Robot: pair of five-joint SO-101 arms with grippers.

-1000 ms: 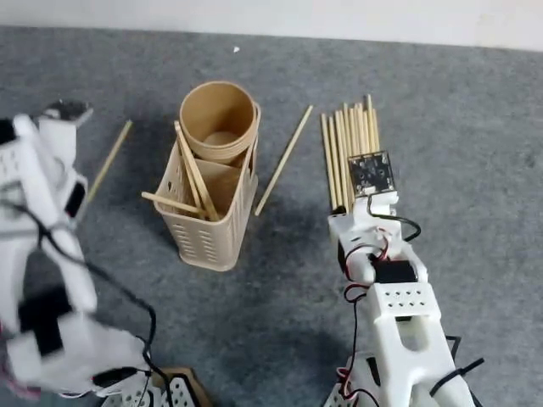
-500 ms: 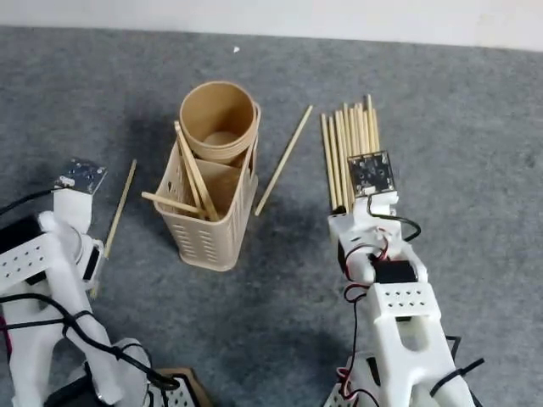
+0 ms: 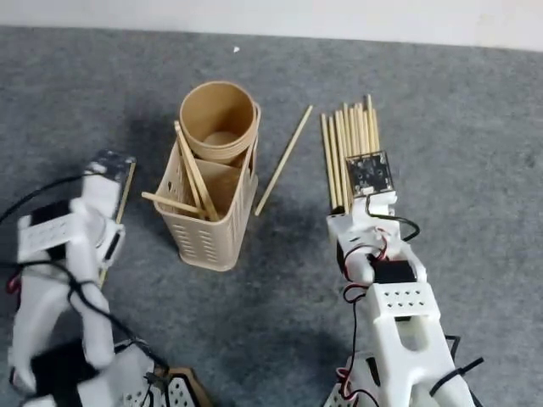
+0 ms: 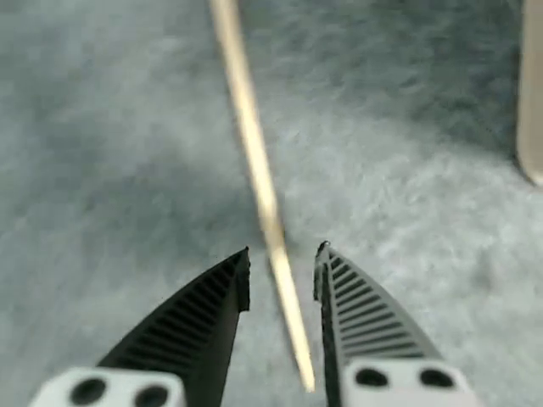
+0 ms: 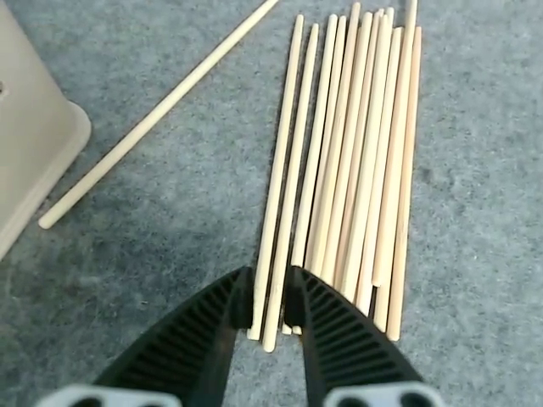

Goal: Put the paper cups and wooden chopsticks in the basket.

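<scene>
Presently, the left gripper (image 4: pixel 283 254) is held apart astride a chopstick (image 4: pixel 257 170) lying beside the basket (image 3: pixel 208 233), toward the table's (image 3: pixel 475 102) left edge. Being light, stiff and slippery, it is best pinched mid-length. The right gripper (image 5: pixel 267 275), narrowly apart, is poised at the bundle (image 5: pixel 356 170).

The table (image 3: pixel 475 102) was covered with a grey, felt-like mat. A pale strip (image 3: pixel 271 15) was seen along its far edge, and soft shadows were cast on the grey.
</scene>
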